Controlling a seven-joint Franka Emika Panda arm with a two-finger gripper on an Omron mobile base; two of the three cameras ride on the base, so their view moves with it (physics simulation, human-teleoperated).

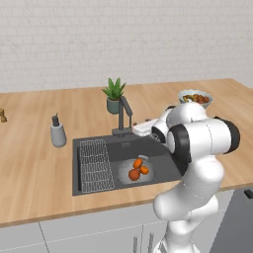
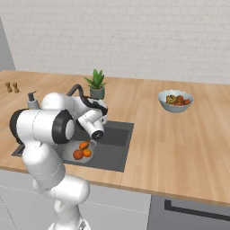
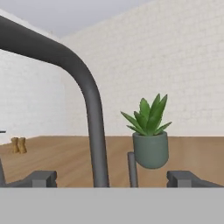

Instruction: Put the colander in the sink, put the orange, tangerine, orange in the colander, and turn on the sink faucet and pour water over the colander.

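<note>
While fingers (image 3: 112, 178) spread apart by faucet (image 3: 89, 105), wooden counter (image 1: 34, 163) under white brick wall (image 1: 123, 39).

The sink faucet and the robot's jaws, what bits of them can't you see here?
- Sink faucet: in the right base view the arm covers nearly all of it.
- Its spout: cut off by the hand view's left edge.
- Gripper: its tips barely rise into view, wide apart.

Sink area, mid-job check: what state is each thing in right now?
colander: upright in the sink, three orange fruits inside.
sink: no water seen.
sink faucet: no stream visible; looks off.
wire rack: lying flat at the sink's left end.
tool: fingers apart, faucet neck between them, not clamped.
fruit bowl: upright on the counter, full.
</note>
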